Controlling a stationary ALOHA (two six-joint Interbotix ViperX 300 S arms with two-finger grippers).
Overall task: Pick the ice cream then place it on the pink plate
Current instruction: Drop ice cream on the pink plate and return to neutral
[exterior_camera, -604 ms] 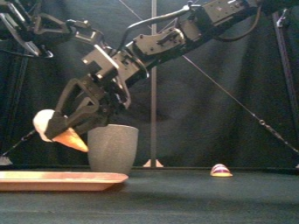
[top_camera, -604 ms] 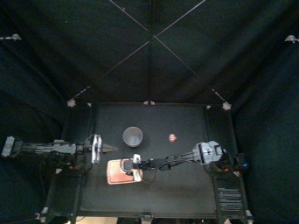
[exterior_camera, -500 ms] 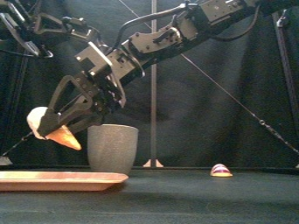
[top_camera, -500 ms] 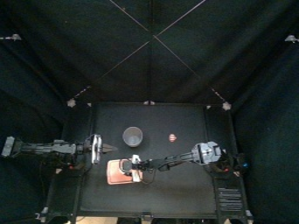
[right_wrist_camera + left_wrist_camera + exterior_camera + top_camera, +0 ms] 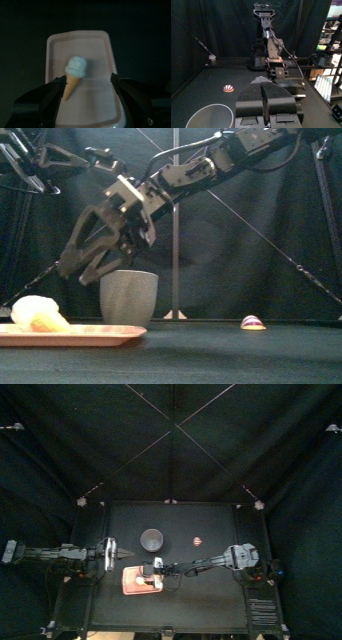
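- The ice cream (image 5: 38, 315) is lying on its side on the pink plate (image 5: 100, 334), at the plate's left end in the front view. No claw is touching it.
- In the right wrist view, the ice cream (image 5: 73, 75) is showing a pale scoop and an orange cone. It is resting inside the raised rim of the pink plate (image 5: 100, 50).
- The right claw (image 5: 78, 268) is hanging above the pink plate with its jaws spread apart and nothing between them.
- In the right wrist view, the two jaws of the right claw (image 5: 87, 86) are standing one on each side of the ice cream, the right jaw well clear of it.
- In the top view, the right arm is reaching in from the right, with the right claw (image 5: 151, 574) over the pink plate (image 5: 128, 588).
- The left claw (image 5: 263, 102) is resting at the left side of the counter (image 5: 214, 604). Its jaws are pressed together and are gripping nothing.
- A grey speckled cup (image 5: 130, 296) is standing upright on the counter behind the pink plate, apart from it.
- A small red striped toy (image 5: 199, 541) is lying on the counter to the right of the grey speckled cup (image 5: 152, 539), well apart from the plate.
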